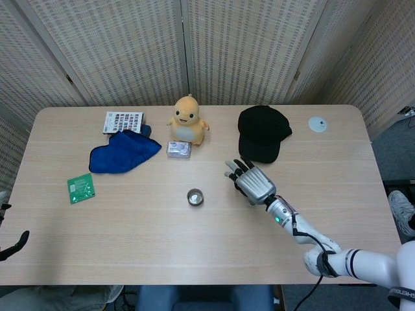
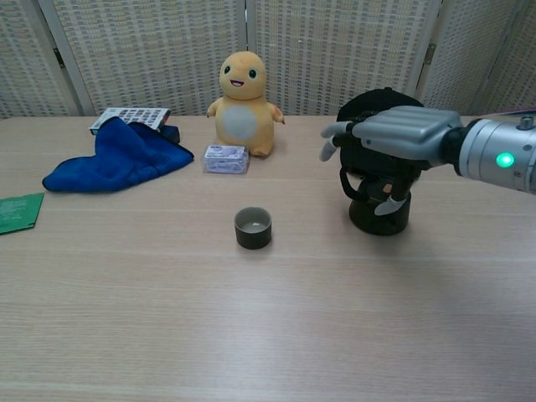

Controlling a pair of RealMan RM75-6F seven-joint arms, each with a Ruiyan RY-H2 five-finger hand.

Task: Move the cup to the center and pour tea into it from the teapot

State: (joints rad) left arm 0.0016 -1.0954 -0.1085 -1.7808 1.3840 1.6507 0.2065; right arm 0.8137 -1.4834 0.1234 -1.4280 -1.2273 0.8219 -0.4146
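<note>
Cup: a small, dark, round cup [image 1: 194,197] is seen upright near the middle of the table [image 1: 130,246], its pale inside showing and its mouth turned upward.
Cup axis: the axis is held vertical; no handle can be made out, so no sideways heading can be given.
Teapot: a dark, squat teapot [image 2: 378,213] is shown in the chest view, right of the cup and apart from it, under the right hand; in the head view it is hidden beneath that hand. Which way its spout points cannot be told.
Right hand: the right hand [image 1: 251,181] is held above the teapot, palm down, fingers extended and spread, the thumb [image 2: 390,205] hanging down in front of the pot. Whether the pot is touched cannot be told; no grasp is seen.
Left hand: only a dark thumb and other fingertips are seen at the left edge of the head view; its fingers cannot be judged.
Behind the cup: a yellow plush toy [image 1: 187,119], a small clear packet [image 1: 178,149], a blue cloth [image 1: 123,153] and a patterned card [image 1: 122,122] are set.
Far right: a black cap [image 1: 261,132] lies behind the teapot, a white disc [image 1: 317,124] beyond it.
Left: a green packet [image 1: 81,188] lies flat.
</note>
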